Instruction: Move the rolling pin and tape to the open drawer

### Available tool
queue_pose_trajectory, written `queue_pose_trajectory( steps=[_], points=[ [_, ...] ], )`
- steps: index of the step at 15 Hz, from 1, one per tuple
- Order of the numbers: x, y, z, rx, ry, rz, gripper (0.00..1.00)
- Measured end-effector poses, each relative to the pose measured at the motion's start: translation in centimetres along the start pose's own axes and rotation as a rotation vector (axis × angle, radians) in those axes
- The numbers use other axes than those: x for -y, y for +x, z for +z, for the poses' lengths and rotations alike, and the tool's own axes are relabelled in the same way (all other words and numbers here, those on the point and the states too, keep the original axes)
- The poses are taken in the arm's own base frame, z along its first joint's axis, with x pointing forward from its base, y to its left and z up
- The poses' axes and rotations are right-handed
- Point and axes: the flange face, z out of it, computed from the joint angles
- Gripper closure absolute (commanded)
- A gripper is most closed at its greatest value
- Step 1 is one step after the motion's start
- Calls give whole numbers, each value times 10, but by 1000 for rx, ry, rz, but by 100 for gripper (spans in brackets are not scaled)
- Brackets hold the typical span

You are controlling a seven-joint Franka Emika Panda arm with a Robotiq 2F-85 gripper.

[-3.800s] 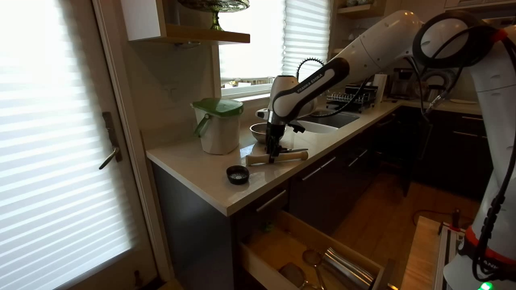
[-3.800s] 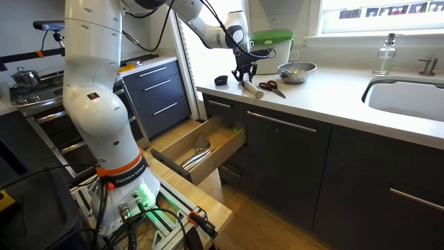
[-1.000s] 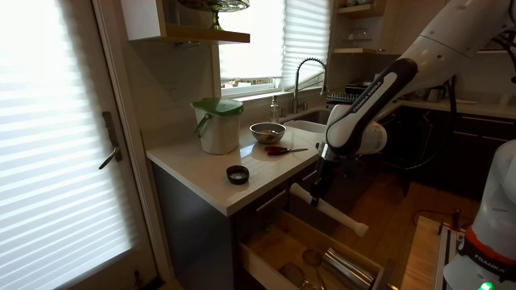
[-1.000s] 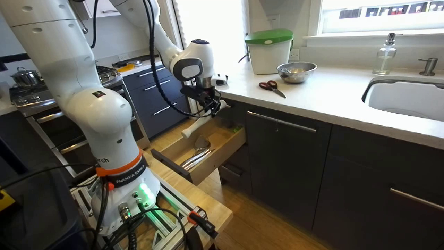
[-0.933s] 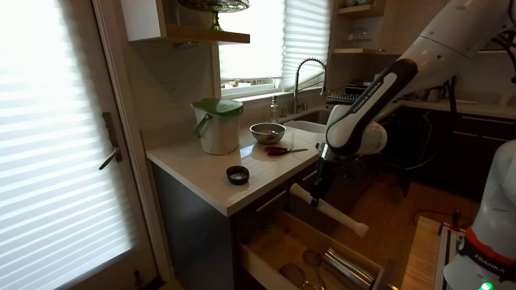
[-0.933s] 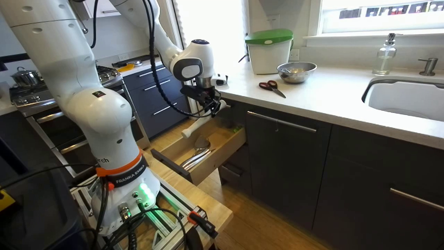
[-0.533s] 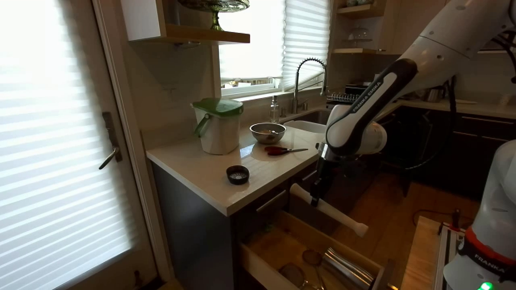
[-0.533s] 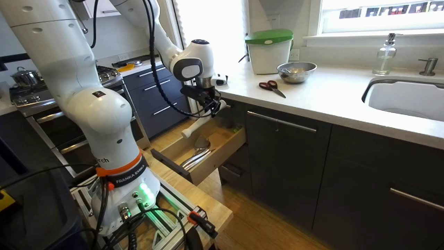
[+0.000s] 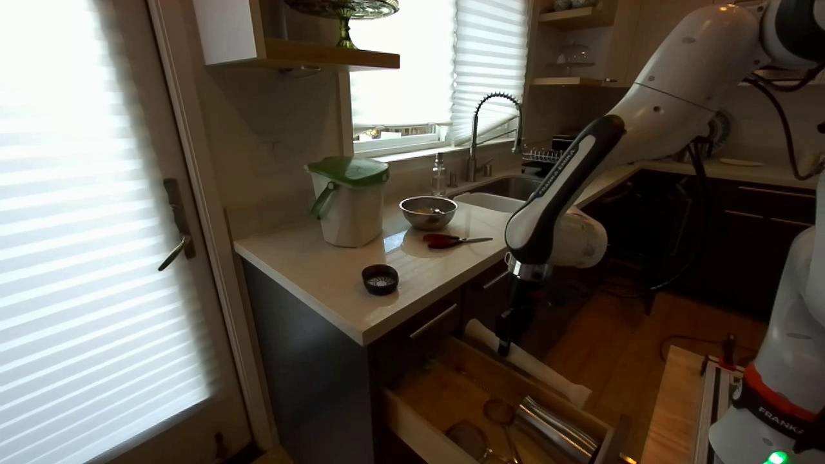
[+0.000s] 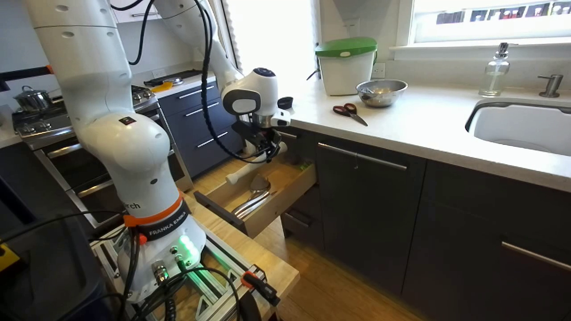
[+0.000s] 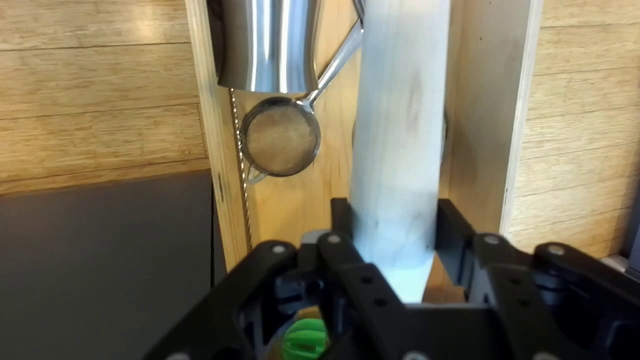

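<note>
End effector clamped on rolling pin, both sides touching it, holding it over the open drawer, roughly parallel to the side walls in the wrist view. Tape sits on the desk near its corner, with scissors and a metal bowl farther along. Drawer holds a strainer and a shiny metal piece just beside each other.
</note>
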Motion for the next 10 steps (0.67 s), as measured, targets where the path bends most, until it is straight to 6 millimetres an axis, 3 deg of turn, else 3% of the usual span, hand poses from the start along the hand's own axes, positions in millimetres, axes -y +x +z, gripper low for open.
queue_pose_trajectory(
  steps=[10],
  points=[
    [6, 7, 65, 10, 68, 114, 81]
  ],
)
